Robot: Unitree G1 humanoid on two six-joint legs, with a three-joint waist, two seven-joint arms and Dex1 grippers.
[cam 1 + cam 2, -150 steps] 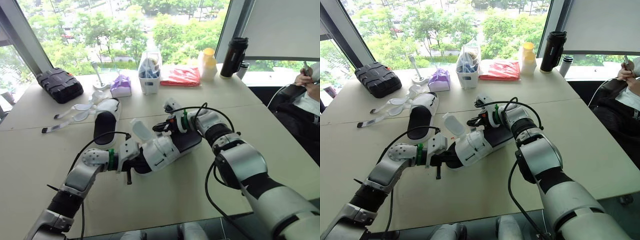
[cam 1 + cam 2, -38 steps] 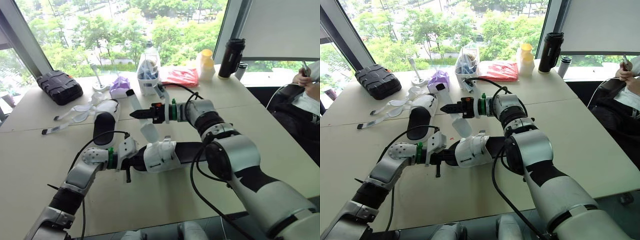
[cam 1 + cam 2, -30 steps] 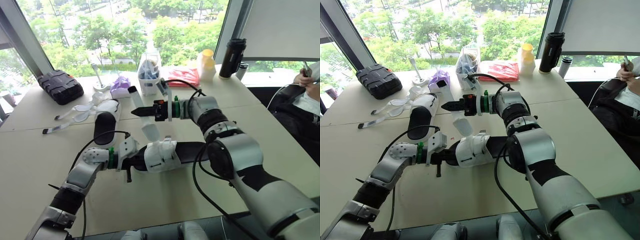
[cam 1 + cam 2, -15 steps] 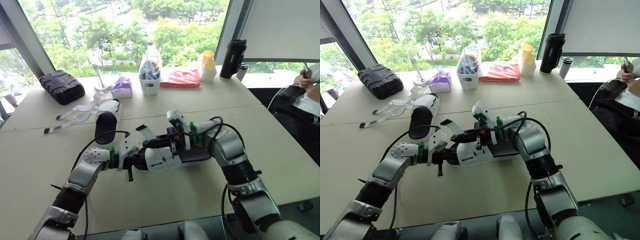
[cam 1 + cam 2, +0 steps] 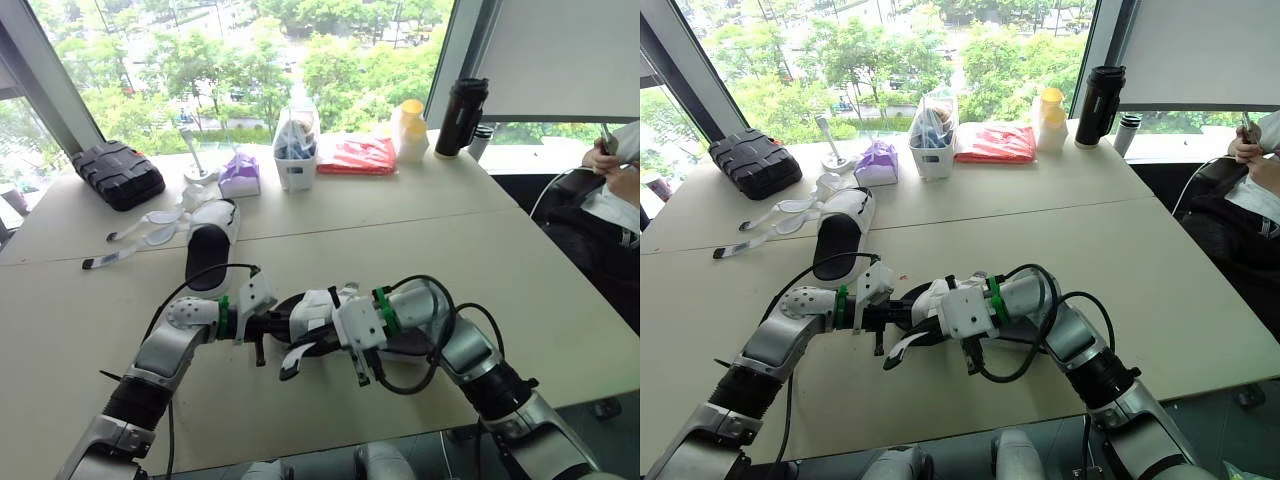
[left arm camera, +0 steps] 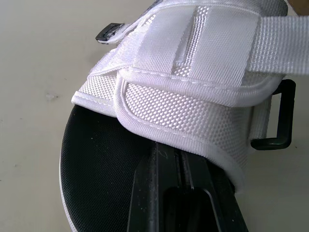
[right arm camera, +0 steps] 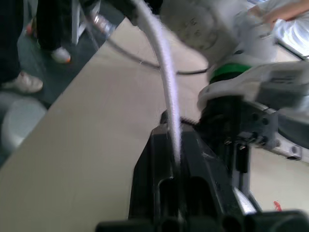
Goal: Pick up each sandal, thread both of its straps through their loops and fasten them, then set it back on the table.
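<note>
One white sandal (image 5: 305, 312) with a black insole (image 6: 101, 164) lies on the table in front of me. My left gripper (image 5: 268, 325) is shut over its insole, fingertips under the white upper; in the left wrist view white webbing straps (image 6: 193, 96) and a black loop (image 6: 277, 116) lie just past the fingers. My right gripper (image 5: 318, 343) is shut on a long white strap (image 7: 166, 101), drawn over the near side of the sandal, its dark tip (image 5: 285, 374) close to the table. A second sandal (image 5: 212, 250) lies further back on the left, straps (image 5: 140, 235) splayed loose.
Along the window edge stand a black case (image 5: 117, 172), a purple tissue pack (image 5: 240, 172), a clear container (image 5: 298, 150), a red packet (image 5: 358, 155), a yellow-capped bottle (image 5: 412, 130) and a black flask (image 5: 455, 115). A person (image 5: 615, 170) sits at the far right.
My right gripper, which held the strap over the sandal, has swung toward me, bringing the strap over to the sandal's near side. The left gripper has stayed put.
</note>
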